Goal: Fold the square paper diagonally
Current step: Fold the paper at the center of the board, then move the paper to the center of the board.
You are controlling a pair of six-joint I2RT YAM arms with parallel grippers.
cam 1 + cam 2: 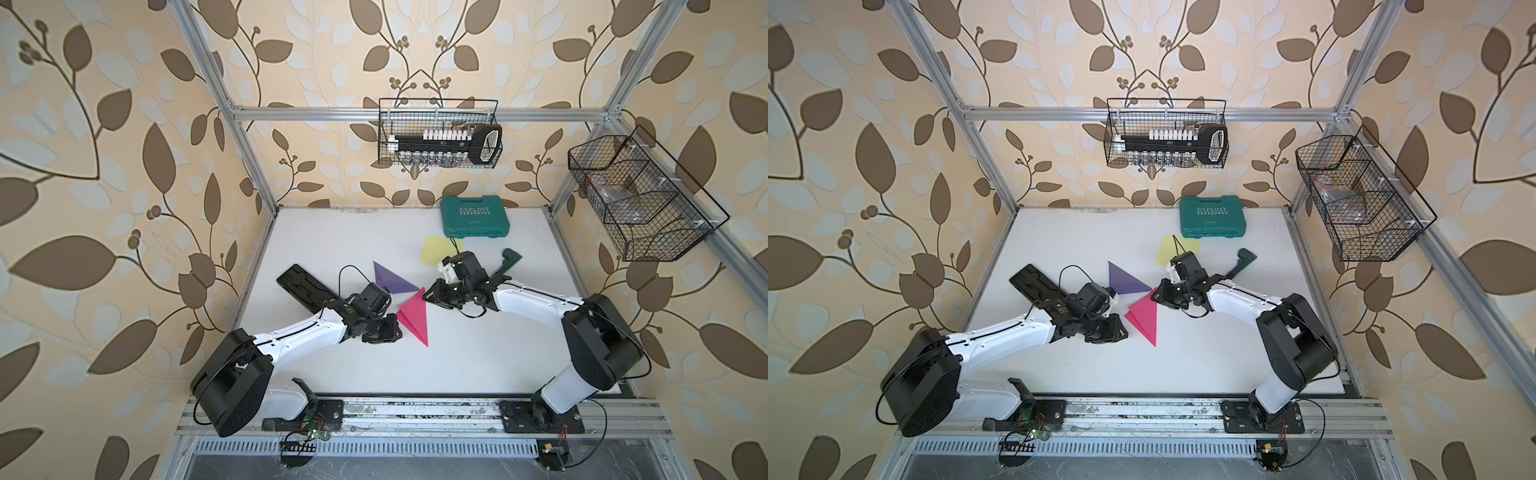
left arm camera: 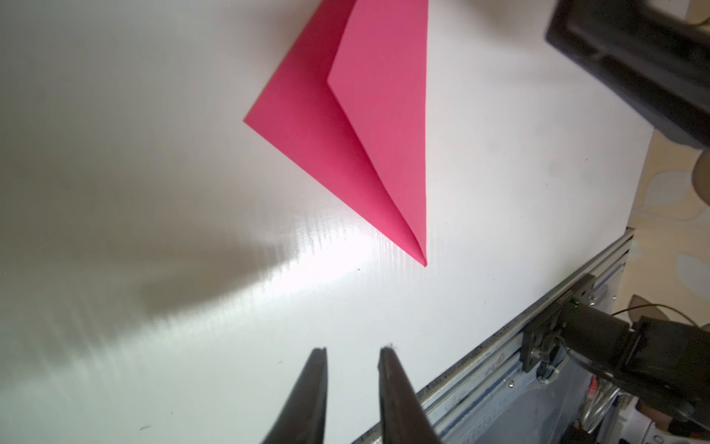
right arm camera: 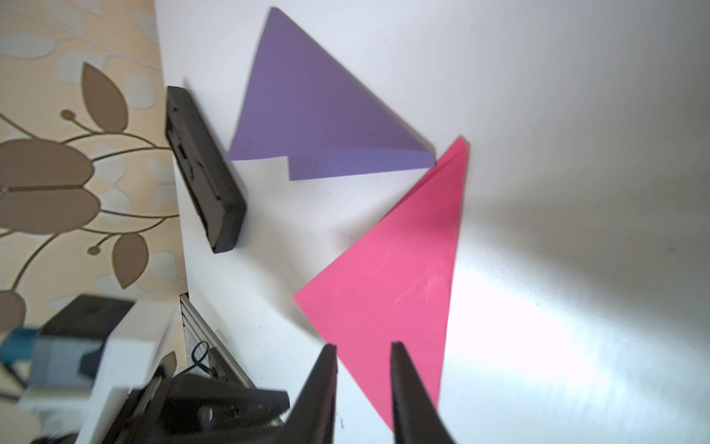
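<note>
A: What is the room like?

B: A white table [image 1: 478,357] sits inside an aluminium frame [image 1: 415,111], with leaf-patterned wallpaper [image 1: 104,166] on every side. A wire basket [image 1: 440,104] hangs on the back bar and another, the side basket [image 1: 648,245], hangs at the right. A green case [image 1: 475,217] lies at the back of the table.

A: And the paper?

B: The pink paper [image 1: 415,318] lies flat near the middle of the table, between the two arms. It is folded into a triangle, but in the left wrist view the top flap sits offset from the layer under it. A purple paper [image 1: 390,279], also folded, lies just behind it. Their tips meet or nearly meet; I cannot tell which.

A: The jaws?

B: The left gripper [image 2: 352,350] has its jaws apart over bare table, short of the pink point. The right gripper [image 3: 363,344] also has its jaws apart, with the pink paper showing in the gap. Whether the tips touch the sheet, I cannot tell.

A: What is hard to see?

B: In both top views the wrists hide the fingertips. The right arm covers a corner of a yellow sheet [image 1: 434,248]. The left arm crosses a black tray [image 1: 303,286]. A dark green tool [image 1: 509,259] pokes out behind the right arm, its shape unclear. The baskets' contents are hard to make out through the mesh. The left wrist view cuts off the pink paper's far end.
</note>
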